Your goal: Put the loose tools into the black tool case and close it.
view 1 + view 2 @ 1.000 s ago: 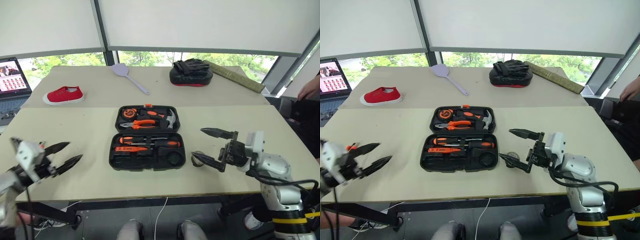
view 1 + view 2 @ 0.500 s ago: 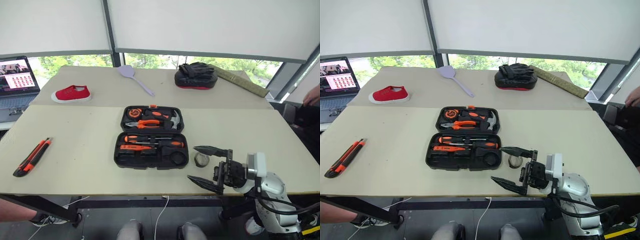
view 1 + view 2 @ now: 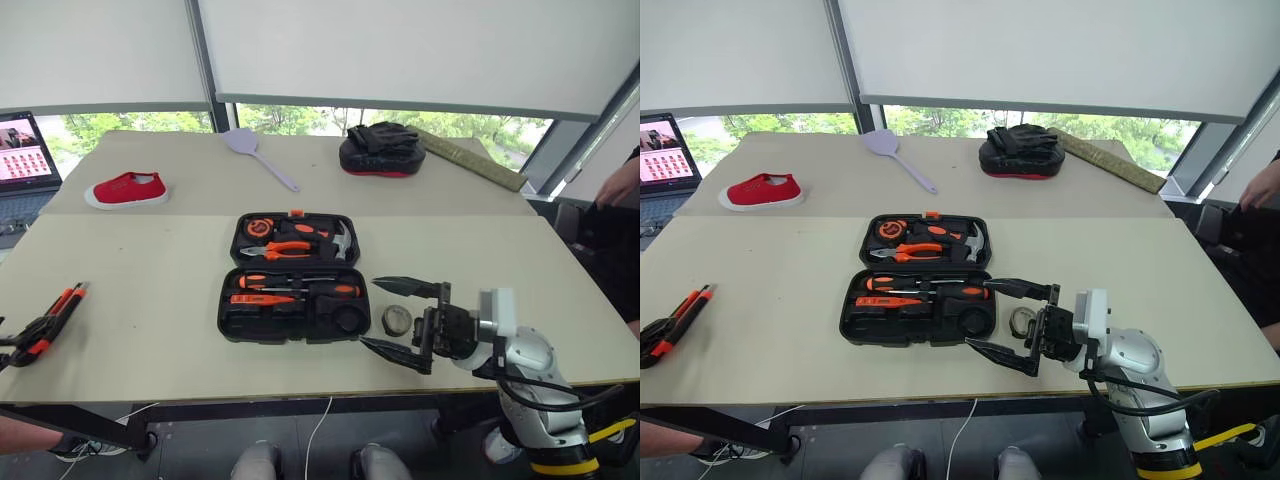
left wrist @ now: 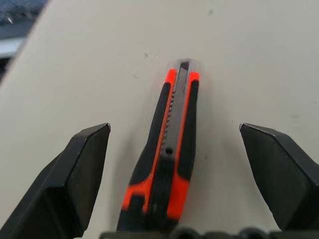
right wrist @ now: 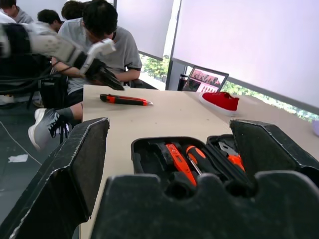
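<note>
The black tool case (image 3: 295, 275) lies open mid-table, with orange-handled tools in both halves. A long orange-and-black tool (image 3: 52, 312) lies loose near the table's left edge. My left gripper (image 4: 174, 128) is open and straddles it, with the fingers (image 4: 82, 164) clear of it on both sides. A small dark tape roll (image 3: 397, 320) sits just right of the case's front corner. My right gripper (image 3: 368, 312) is open and points left. In the head views the roll appears between its two fingers, but how high the gripper is above the roll I cannot tell.
A red shoe (image 3: 127, 189), a grey spatula (image 3: 258, 155), a black padded mitt (image 3: 380, 150) and a long olive bar (image 3: 470, 158) lie on the far table. A laptop (image 3: 20, 165) stands far left. People sit beyond the table's left side (image 5: 99, 35).
My left gripper swung out of the head views and came back at the orange-and-black tool's near end. My right gripper drifted left to the case's front right corner.
</note>
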Tool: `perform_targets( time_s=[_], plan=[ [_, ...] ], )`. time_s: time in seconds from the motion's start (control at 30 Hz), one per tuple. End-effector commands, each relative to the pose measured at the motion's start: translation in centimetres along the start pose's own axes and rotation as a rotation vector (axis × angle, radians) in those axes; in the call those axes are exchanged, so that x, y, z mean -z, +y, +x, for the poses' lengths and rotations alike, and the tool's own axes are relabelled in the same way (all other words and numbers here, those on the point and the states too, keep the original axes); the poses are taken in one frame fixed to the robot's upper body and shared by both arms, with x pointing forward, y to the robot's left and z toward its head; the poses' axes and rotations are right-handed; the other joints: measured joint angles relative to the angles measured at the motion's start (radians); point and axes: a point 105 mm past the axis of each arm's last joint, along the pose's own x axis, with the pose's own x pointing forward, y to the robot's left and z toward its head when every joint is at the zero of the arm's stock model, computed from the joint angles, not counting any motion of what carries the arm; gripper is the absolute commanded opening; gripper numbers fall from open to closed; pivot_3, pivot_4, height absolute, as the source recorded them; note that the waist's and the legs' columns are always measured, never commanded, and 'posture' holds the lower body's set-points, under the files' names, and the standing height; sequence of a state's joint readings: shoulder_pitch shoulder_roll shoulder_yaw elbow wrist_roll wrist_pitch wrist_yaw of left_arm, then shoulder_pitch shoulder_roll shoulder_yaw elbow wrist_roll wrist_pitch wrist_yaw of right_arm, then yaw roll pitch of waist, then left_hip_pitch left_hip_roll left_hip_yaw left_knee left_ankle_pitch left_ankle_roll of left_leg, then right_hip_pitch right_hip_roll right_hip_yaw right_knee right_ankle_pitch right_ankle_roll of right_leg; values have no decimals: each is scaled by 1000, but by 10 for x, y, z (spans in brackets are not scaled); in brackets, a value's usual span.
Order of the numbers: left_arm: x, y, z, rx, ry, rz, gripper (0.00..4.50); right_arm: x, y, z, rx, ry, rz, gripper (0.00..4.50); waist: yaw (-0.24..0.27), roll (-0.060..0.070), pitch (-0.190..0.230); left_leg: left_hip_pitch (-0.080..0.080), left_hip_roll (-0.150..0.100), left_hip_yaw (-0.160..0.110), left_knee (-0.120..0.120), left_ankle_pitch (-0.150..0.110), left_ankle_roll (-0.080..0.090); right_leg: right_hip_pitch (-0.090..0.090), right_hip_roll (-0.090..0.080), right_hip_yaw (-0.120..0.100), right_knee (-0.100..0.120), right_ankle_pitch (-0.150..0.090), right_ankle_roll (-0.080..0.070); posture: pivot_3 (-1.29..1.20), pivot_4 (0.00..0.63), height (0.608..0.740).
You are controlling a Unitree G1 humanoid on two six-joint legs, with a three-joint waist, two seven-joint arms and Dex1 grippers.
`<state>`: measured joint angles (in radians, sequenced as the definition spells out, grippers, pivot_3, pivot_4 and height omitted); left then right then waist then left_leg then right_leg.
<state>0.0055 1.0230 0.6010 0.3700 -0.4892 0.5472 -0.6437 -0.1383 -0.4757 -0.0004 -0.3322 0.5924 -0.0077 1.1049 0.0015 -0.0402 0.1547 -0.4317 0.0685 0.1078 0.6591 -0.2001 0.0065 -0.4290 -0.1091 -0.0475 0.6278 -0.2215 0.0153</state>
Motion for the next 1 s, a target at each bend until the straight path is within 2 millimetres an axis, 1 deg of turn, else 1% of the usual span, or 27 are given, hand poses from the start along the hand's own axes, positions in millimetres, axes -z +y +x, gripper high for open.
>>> perform_targets(
  time_s=[0.03, 0.1, 0.13, 0.17, 0.2, 0.27, 0.3, 0.37, 0.4, 0.43, 0.5, 0.53, 0.57, 0.6, 0.63, 0.67, 0.7, 0.73, 0.77, 0.8, 0.87, 0.93, 1.0],
  plan=[
    [-3, 8, 15, -24, 69, 4, 4456, -10, -1, 5, -18, -16, -30, 4500, -1, -1, 0, 0, 0, 2, 0, 0, 0, 0, 0, 0, 2, -1, 0, 0, 150, 740],
    [6, 9, 24, -27, 151, 11, 4456, -10, -1, 6, -28, -12, -23, 4500, -2, -1, 0, 0, 2, 4, 0, 1, 1, 0, 3, -1, 2, -2, -2, 0, 150, 740],
    [10, 10, 26, -33, 184, 6, 3945, -11, -1, 7, -29, -12, -21, 4500, -2, -1, 0, 0, 2, 4, 0, 1, 1, 0, 4, -1, 3, -2, -2, 0, 150, 740],
    [13, 10, 28, -31, 212, 10, 3813, -11, -1, 7, -32, -10, -19, 4500, -5, -1, 0, 1, 3, 4, 0, 1, 1, 0, 5, -1, 3, -2, -2, 0, 150, 740],
    [15, 10, 29, -28, 228, 7, 3383, -12, -1, 7, -34, -8, -18, 4500, -5, -1, 0, 0, 3, 4, 0, 1, 2, -1, 5, -1, 3, -2, -3, 0, 150, 740],
    [21, 9, 29, -10, 268, -3, 2748, -12, 0, 6, -35, -3, -14, 4500, -5, -1, -1, 1, 3, 4, 0, 1, 1, 0, 5, -1, 3, -3, -3, 0, 150, 740],
    [23, 8, 29, -2, 283, -8, 2303, -13, 0, 6, -35, -1, -13, 4500, -6, -1, 0, 1, 3, 4, 0, 1, 1, 0, 5, -1, 4, -3, -3, 0, 150, 740],
    [20, 8, 30, 16, 263, -1, 1652, -11, 3, 5, -51, 19, -17, 4500, -7, -1, -1, 2, 3, 5, 0, 0, 0, 0, 5, 0, 4, -3, -3, 0, 150, 740],
    [10, 4, 32, 49, 199, 7, 1483, -12, 2, 5, -43, 19, -17, 4500, -8, -1, -1, 3, 3, 5, 0, 0, -1, 0, 5, 1, 4, -3, -3, 0, 150, 740],
    [3, 1, 33, 73, 153, 12, 1485, -12, 1, 5, -36, 18, -16, 4500, -9, -1, -1, 3, 4, 5, 0, 0, -1, 0, 5, 1, 4, -3, -3, 0, 150, 740],
    [-27, -21, 33, 221, -14, 42, 1485, -13, -1, 2, -24, 28, -23, 4500, -8, -1, 0, 3, 4, 5, 0, 0, -1, 0, 5, 1, 4, -3, -3, 0, 150, 740],
    [-41, -39, 30, 328, -85, 94, 1485, -13, -4, -1, -17, 37, -30, 4500, -7, -1, 0, 2, 4, 5, 0, 0, -1, -1, 5, 1, 4, -3, -3, 0, 150, 740],
    [-49, -51, 26, 401, -128, 134, 1485, -13, -5, -3, -11, 43, -34, 4500, -4, -2, 0, 2, 4, 5, 0, 0, -1, -1, 5, 1, 4, -3, -3, 0, 150, 740],
    [-57, -75, 20, 523, -158, 206, 1485, -13, -9, -7, 0, 56, -41, 4500, -1, -2, 0, 1, 4, 5, 0, -1, -2, -1, 4, 0, 3, -3, -3, 0, 150, 740],
    [-61, -92, 15, 605, -172, 251, 1485, -14, -11, -10, 8, 66, -46, 4500, 5, -4, 0, 1, 4, 5, 1, -1, -3, -1, 4, 0, 3, -3, -3, 0, 150, 740],
    [-65, -118, 7, 730, -197, 350, 1485, -14, -14, -15, 14, 88, -52, 4500, 9, -4, 0, 0, 4, 5, 1, -2, -5, -1, 3, 0, 3, -2, -3, 0, 150, 740],
    [-71, -151, -1, 853, -250, 451, 1485, -13, -17, -22, 16, 121, -55, 4500, 11, -4, 0, 0, 4, 5, 1, -3, -5, -1, 2, 0, 2, -2, -3, 0, 150, 740],
    [-74, -171, -8, 926, -290, 513, 1485, -12, -18, -27, 17, 142, -57, 4500, 16, -4, 0, -1, 3, 5, 1, -3, -5, -1, 2, 0, 2, -2, -3, 0, 150, 740],
    [-72, -198, -19, 1045, -298, 592, 1485, -12, -21, -33, 19, 168, -58, 4500, 20, -3, 0, -1, 1, 5, 1, -3, -5, -1, 0, 0, 1, -2, -3, 0, 150, 740],
    [-65, -219, -27, 1137, -277, 662, 1485, -12, -22, -38, 21, 191, -56, 4500, 21, -3, 0, -1, 1, 6, 1, -3, -5, 0, -2, 1, 1, -3, -3, 0, 150, 740],
    [-57, -246, -32, 1215, -251, 754, 1485, -10, -24, -46, 18, 233, -42, 4500, 19, -2, 0, 0, -1, 7, 1, -3, -4, 1, -1, 2, 1, -3, -2, 0, 150, 740],
    [-55, -269, -29, 1241, -231, 763, 1485, -7, -24, -51, 16, 268, -25, 4500, 16, -2, 0, 1, 0, 7, 1, 1, 3, 2, 1, 2, 1, -2, -1, 0, 150, 740],
    [-49, -281, -28, 1260, -188, 790, 1485, -5, -23, -55, 11, 289, -10, 4500, 11, -2, 0, 2, 1, 6, 1, 2, 5, 2, 4, 3, 2, -2, 0, 0, 150, 740]
  ],
)
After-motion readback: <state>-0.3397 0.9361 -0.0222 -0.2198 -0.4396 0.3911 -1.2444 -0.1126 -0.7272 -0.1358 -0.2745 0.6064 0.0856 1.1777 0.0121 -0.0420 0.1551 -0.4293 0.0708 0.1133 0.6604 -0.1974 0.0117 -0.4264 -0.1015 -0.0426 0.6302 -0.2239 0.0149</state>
